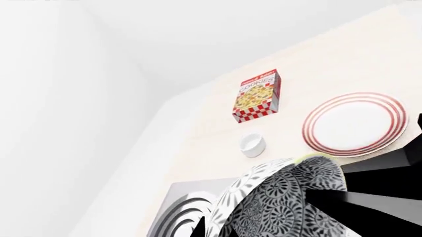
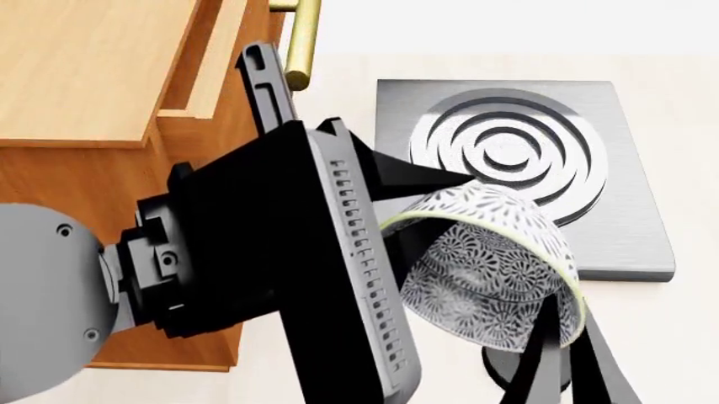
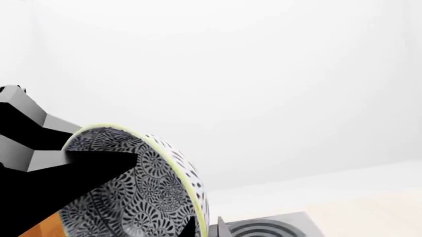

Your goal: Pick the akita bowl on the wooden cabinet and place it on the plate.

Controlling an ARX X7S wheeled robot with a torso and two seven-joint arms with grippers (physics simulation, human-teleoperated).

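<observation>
The akita bowl (image 2: pixel 483 252), white with a dense grey-black pattern, hangs tilted in the air in front of the stove, right of the wooden cabinet (image 2: pixel 79 76). My left gripper (image 2: pixel 444 189) is shut on its upper rim; its own view has the bowl (image 1: pixel 290 197) with the wall between the left gripper's (image 1: pixel 215 229) tips. My right gripper (image 2: pixel 561 358) pinches the lower rim; its own view shows the bowl (image 3: pixel 132 197) with the rim between the right gripper's (image 3: pixel 205 228) tips. The plate (image 1: pixel 355 123), white with red rings, lies bare farther along the light table and is outside the head view.
A dark square stove (image 2: pixel 629 210) with ring burner sits just behind the bowl. A red-checked cookie box (image 1: pixel 258 96) and a small plain white cup (image 1: pixel 252 144) stand between stove and plate. The cabinet's brass handle (image 2: pixel 301 42) juts out near my left arm.
</observation>
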